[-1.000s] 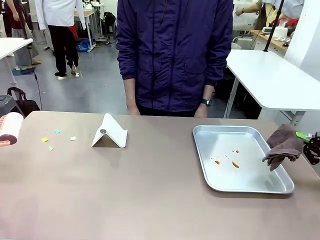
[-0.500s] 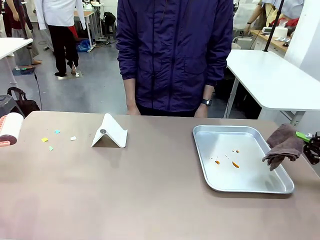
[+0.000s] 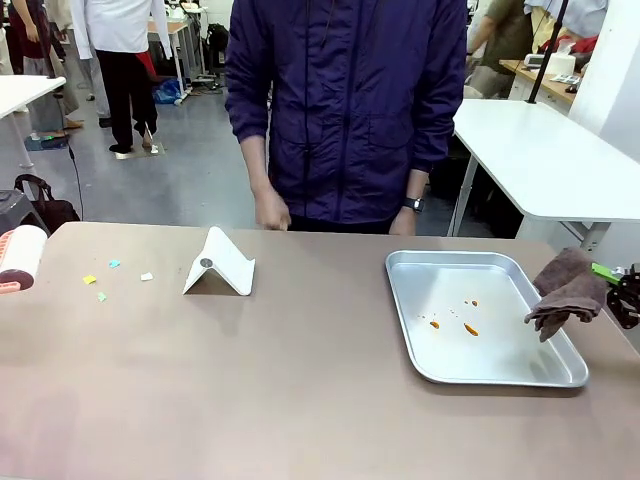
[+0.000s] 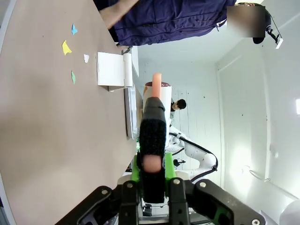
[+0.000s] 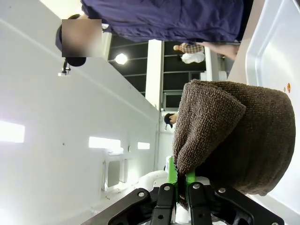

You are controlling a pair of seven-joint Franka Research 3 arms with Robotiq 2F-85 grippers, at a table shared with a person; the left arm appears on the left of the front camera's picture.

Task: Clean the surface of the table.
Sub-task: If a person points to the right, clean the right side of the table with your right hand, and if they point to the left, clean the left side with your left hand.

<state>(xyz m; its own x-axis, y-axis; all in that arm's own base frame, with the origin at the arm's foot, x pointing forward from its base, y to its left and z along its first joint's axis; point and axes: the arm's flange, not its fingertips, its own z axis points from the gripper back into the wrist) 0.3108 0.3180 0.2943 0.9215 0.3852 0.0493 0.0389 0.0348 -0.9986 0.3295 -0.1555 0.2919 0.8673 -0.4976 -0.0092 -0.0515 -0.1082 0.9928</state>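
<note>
The taupe-brown table (image 3: 300, 380) carries a few coloured paper scraps (image 3: 101, 280) at its left, also seen on the table (image 4: 42, 122) as paper scraps (image 4: 66, 47) in the left wrist view. My left gripper (image 4: 152, 164) is shut on the black handle of a lint roller (image 4: 153, 126); the roller's white head (image 3: 20, 255) hangs at the table's far left edge. My right gripper (image 3: 612, 285) is shut on a brown cloth (image 3: 568, 290) that droops over the right rim of the silver tray. In the right wrist view, the gripper (image 5: 180, 180) pinches the folded cloth (image 5: 239, 131).
A silver metal tray (image 3: 500, 370) with small orange stains (image 3: 452, 322) lies at the right. A white folded stand (image 3: 220, 265) sits left of centre near the far edge. A person in a dark purple jacket (image 3: 350, 100) stands at the far side, one hand (image 3: 271, 210) above the table edge.
The person's hand nearer the white stand has come forward and up a little. Both grippers, the roller and the cloth have stayed in place.
</note>
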